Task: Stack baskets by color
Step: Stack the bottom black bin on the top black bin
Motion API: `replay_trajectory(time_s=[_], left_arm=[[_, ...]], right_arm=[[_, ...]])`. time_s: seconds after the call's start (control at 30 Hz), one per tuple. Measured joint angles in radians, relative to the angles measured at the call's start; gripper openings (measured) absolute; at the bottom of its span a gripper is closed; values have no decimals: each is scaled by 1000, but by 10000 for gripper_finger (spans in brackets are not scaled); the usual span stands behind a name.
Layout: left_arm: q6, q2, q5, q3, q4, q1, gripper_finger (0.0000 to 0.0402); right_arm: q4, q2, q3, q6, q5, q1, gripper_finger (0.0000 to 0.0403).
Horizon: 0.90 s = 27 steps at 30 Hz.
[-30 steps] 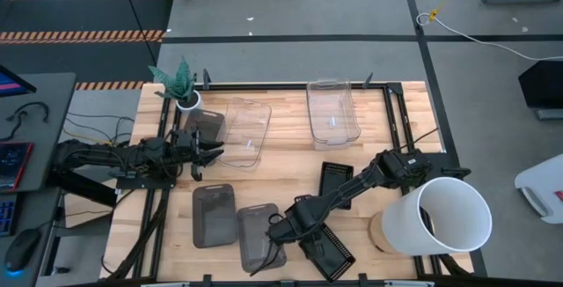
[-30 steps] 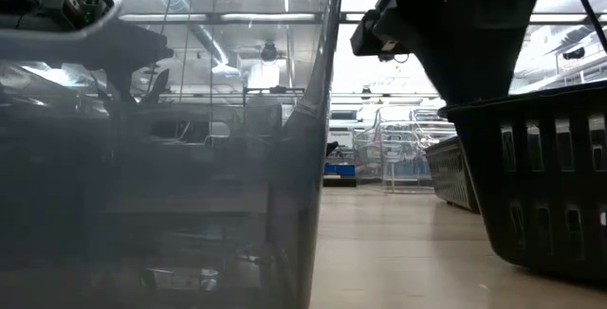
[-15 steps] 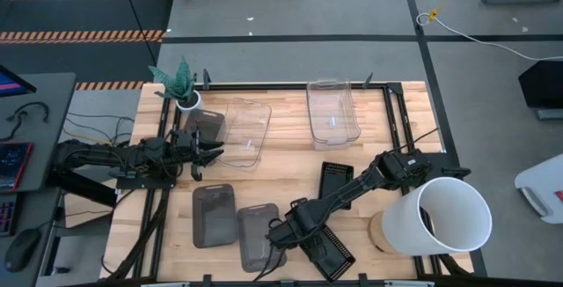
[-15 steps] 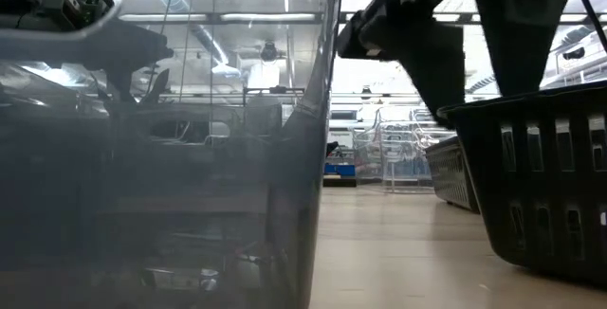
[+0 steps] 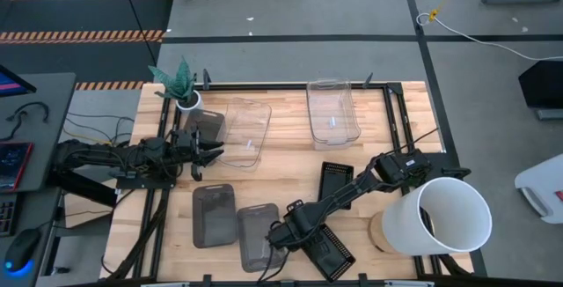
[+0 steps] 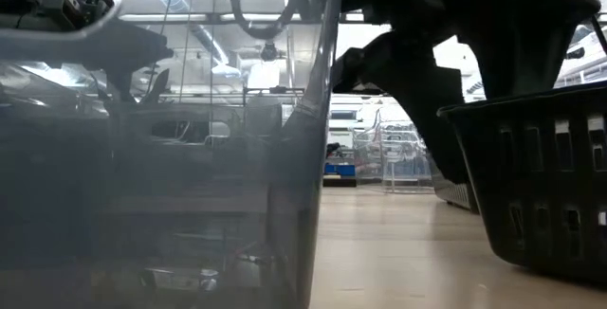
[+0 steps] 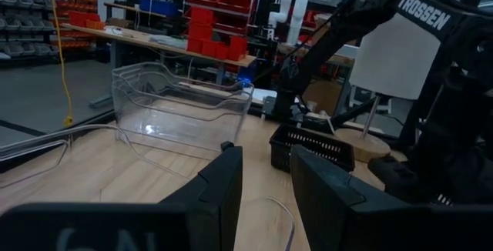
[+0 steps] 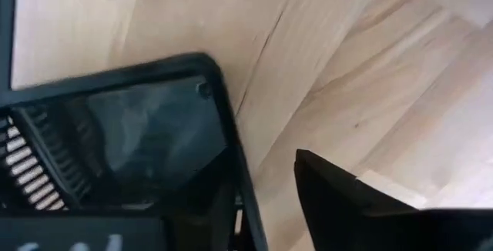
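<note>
Right gripper [image 5: 280,234] is sitting low at the front of the tabletop [image 5: 290,159], fingers spread astride the rim of a black mesh basket [image 5: 327,250], not visibly clamping it. A smoky grey basket [image 5: 255,237] is just beside it, a second grey one [image 5: 214,214] further left. Another black basket [image 5: 334,180] and two clear baskets [image 5: 332,114] are lying farther back. Left gripper [image 5: 209,153] is hovering by the left clear basket [image 5: 246,132], fingers slightly apart, holding nothing
</note>
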Motion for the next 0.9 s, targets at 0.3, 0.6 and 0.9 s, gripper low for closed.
replay_trajectory(time_s=[0.3, 0.6, 0.9], left_arm=[[0, 0, 0, 0, 0, 0, 119], [0, 0, 0, 0, 0, 0, 119], [0, 0, 0, 0, 1, 0, 119]], right_arm=[[-5, 0, 0, -4, -13, 0, 37], [-7, 0, 0, 12, -35, 0, 13], [-89, -53, 34, 41, -16, -4, 8]])
